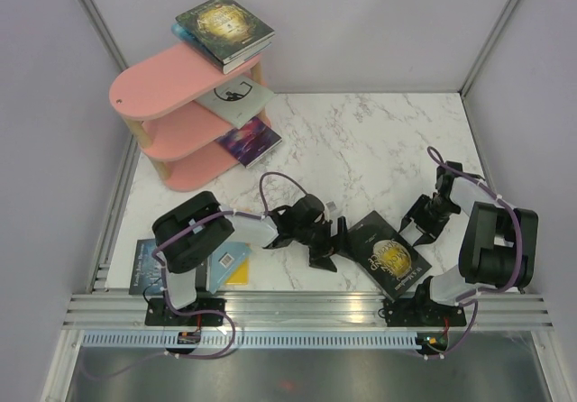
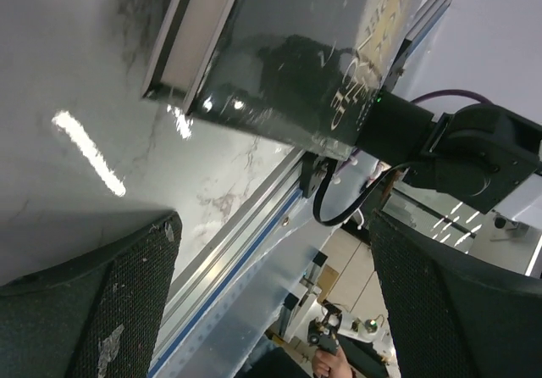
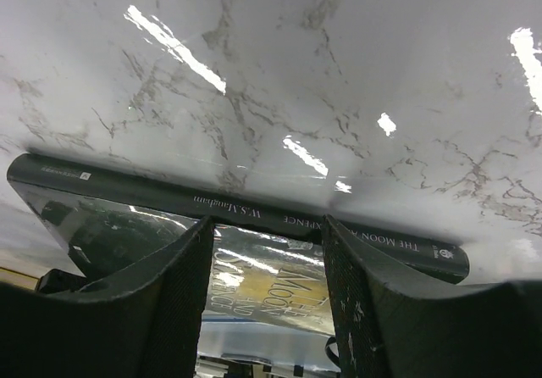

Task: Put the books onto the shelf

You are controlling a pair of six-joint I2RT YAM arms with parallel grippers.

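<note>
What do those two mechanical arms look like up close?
The left arm and right arm are black and white, with chunky rounded joints and a looping purple cable each. The left tool and right tool are black two-finger pincers with mesh-textured fingers.

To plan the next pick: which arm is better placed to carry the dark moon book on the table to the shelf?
Probably left. The left gripper is wide open beside the book, and the shelf stands far left. The right gripper, also open beside it, is farther from the shelf.
</note>
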